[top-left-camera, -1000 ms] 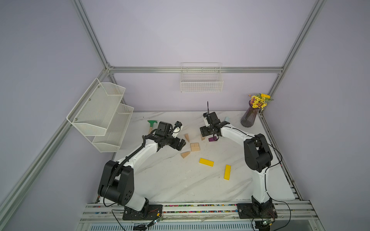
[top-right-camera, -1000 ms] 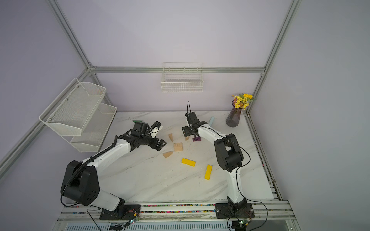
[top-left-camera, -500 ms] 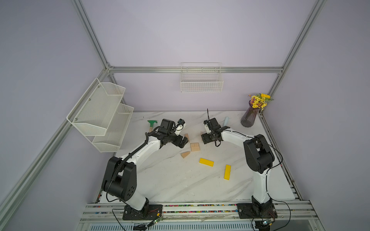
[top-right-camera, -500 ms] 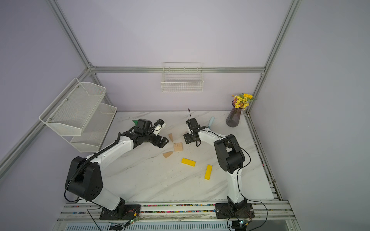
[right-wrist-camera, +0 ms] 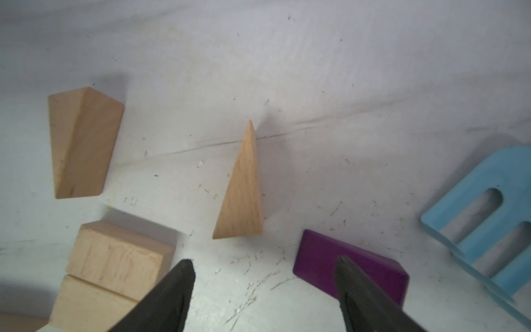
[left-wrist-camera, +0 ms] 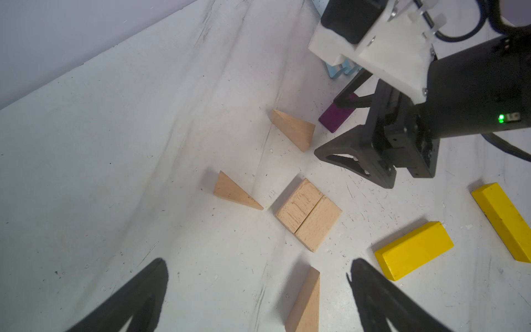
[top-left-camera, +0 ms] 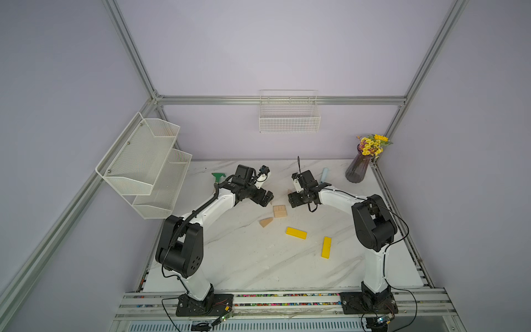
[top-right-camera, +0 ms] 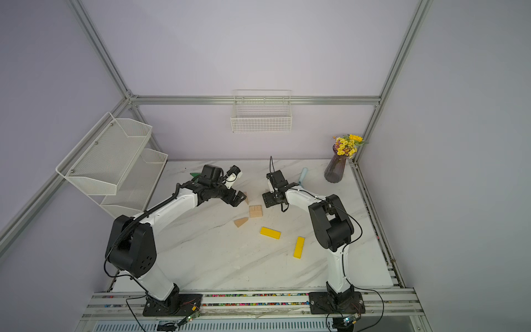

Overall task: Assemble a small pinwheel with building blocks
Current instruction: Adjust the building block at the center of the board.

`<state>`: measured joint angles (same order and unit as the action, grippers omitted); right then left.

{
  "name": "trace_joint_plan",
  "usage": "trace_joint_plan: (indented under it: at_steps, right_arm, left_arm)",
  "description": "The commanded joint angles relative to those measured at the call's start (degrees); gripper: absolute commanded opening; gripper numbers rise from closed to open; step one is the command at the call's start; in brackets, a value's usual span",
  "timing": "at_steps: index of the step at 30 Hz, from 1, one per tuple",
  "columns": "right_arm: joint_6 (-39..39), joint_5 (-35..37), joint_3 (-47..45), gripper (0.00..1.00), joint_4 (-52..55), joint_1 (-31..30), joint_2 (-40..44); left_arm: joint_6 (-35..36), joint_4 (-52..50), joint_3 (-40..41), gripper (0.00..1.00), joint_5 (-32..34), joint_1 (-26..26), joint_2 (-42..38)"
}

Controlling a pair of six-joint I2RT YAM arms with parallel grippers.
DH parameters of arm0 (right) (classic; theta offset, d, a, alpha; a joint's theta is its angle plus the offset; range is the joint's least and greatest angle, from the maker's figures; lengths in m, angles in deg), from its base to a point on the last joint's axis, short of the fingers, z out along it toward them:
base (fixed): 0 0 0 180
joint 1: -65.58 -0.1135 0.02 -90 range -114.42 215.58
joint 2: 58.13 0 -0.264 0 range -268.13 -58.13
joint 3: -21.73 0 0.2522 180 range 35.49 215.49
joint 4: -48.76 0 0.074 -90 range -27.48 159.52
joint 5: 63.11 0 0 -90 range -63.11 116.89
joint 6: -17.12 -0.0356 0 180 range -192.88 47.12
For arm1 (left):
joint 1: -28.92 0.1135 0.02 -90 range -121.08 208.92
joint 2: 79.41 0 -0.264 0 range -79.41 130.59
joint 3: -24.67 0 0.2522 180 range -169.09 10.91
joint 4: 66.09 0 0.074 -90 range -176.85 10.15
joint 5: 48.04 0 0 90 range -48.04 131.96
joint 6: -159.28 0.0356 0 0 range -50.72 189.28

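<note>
Hub first: two pale wood rectangular blocks (left-wrist-camera: 309,214) lie flush side by side on the desk (left-wrist-camera: 143,143), forming the square centre, which is probably why both arms lean in over it. Around it sit a wood wedge (left-wrist-camera: 293,133), a second wedge (left-wrist-camera: 234,192) and a third wedge (left-wrist-camera: 304,301), none touching it, so they look staged rather than fitted. The purple wedge (right-wrist-camera: 344,264) lies farther out, beside the light blue fork (right-wrist-camera: 474,230). The right pincer (right-wrist-camera: 264,261) stands by it with jaws spread and nothing clamped, a stance suited to taking it; whether a finger touches it I cannot tell. The left pincer (left-wrist-camera: 258,261) is wide open and empty, the third wedge in line between its fingers. Two yellow bars (left-wrist-camera: 413,250) lie apart, likely kept for the stick.
</note>
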<state>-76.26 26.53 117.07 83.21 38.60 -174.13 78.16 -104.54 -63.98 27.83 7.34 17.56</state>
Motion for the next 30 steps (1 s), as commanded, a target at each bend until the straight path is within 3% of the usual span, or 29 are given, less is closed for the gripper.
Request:
trace_joint_plan:
  at_steps: [1, 9, 17, 21, 30]
  right_arm:
    - [-2.2, 0.4, 1.2, 0.80, -0.7, -0.6, -0.4]
    - [-4.9, 9.1, 4.4, 0.79, 1.3, 0.4, -4.6]
    - [-5.1, 12.0, 4.6, 0.79, 0.8, 3.8, -3.8]
    - [-4.6, 10.1, 3.1, 0.79, 0.4, 4.0, -1.1]
    - [-9.0, 3.1, -6.7, 0.80, -1.5, 6.0, 14.5]
  left_arm:
    - [1.2, 0.8, -2.1, 1.00, -0.2, -0.3, 0.5]
    - [1.4, 0.8, -2.3, 1.00, -0.6, -0.6, 1.3]
    - [2.9, 0.7, -3.8, 1.00, -1.7, -2.0, 3.5]
    - [3.8, 0.7, -5.7, 1.00, -1.0, -3.5, 5.9]
    - [3.6, -2.9, -15.9, 0.99, 0.6, -8.1, 17.5]
